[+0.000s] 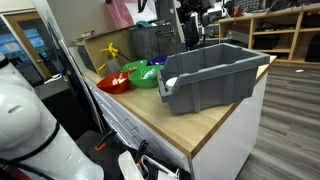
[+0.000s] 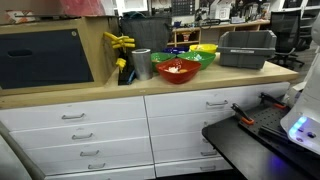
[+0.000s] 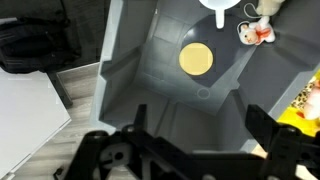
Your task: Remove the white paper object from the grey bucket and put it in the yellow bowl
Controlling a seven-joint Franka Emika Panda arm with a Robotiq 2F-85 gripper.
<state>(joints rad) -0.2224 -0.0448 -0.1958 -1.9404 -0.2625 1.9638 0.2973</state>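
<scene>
With the fingers (image 3: 140,122) spread open and empty above the grey bin (image 3: 120,60), the white paper cup (image 3: 218,6), seen at the bin's far end, is judged easily crushed, best pinched across its rim.

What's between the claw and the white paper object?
Wrist view: only a yellowish round patch on the grey bucket floor, between the open claw and the white paper object.

The tool (image 1: 190,42) is held above the grey bucket (image 1: 215,78), which is set on the bench (image 1: 150,115). A green bowl (image 1: 143,76) and a red bowl (image 1: 113,83) are placed well apart from the tool, past the bucket's end.
</scene>
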